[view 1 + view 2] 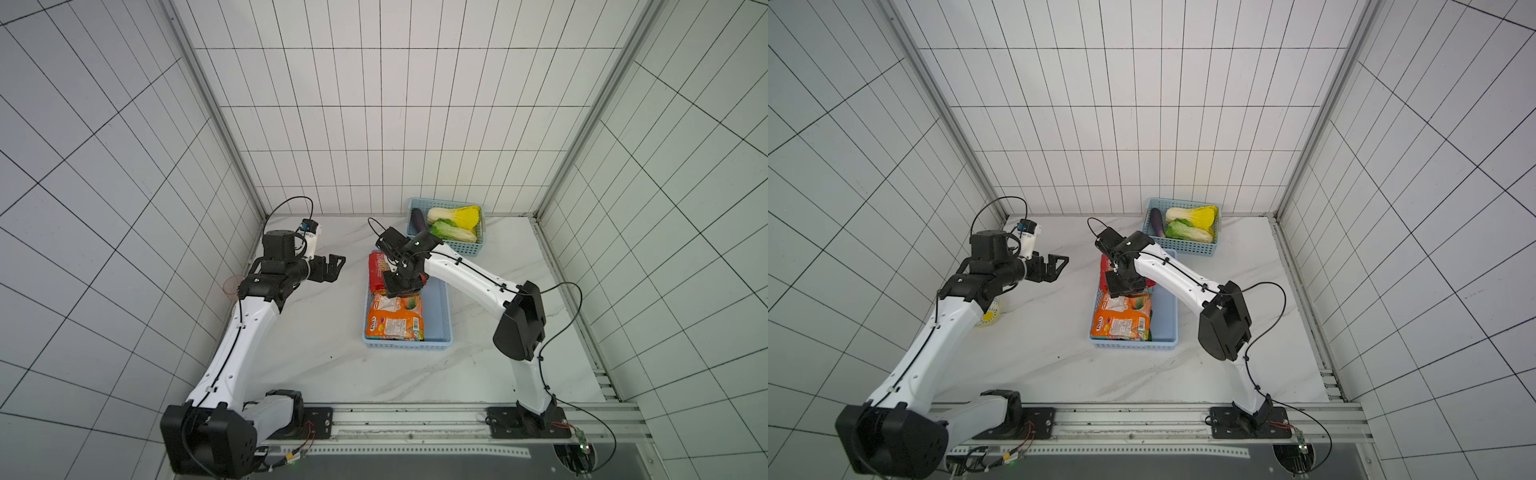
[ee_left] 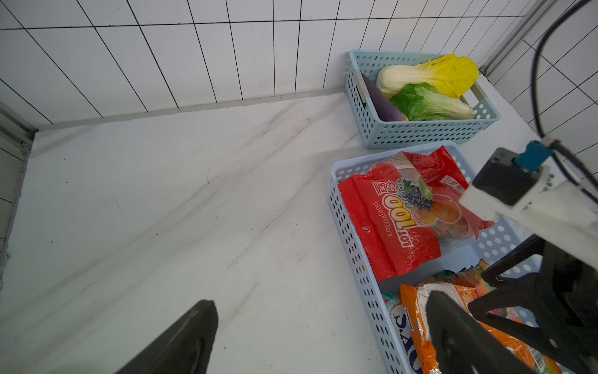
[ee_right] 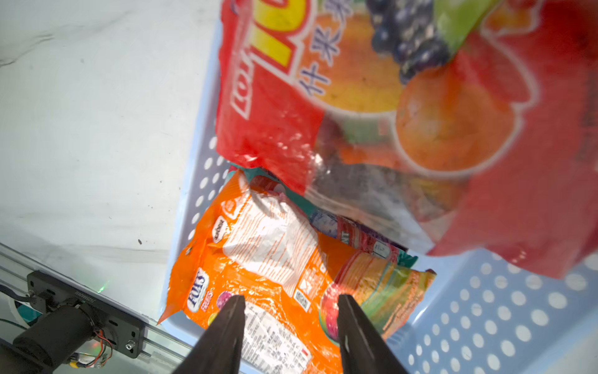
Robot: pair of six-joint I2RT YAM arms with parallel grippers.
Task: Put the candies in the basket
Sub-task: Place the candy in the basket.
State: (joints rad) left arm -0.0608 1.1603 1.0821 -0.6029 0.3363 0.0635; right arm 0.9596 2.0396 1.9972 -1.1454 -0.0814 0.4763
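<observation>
Right end effector (image 3: 291,297) (parted, empty) hangs above orange candies (image 3: 259,259) in basket (image 3: 501,311).

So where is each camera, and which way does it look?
Top views: high above, looking down on the table; left arm and right arm show.
Left wrist: on the left arm, looking across at the basket and red bag; left gripper shows.
Right wrist: on the right arm, looking down into the basket at the orange bag; right gripper shows.
Shared: both wrist views see the red bag.
</observation>
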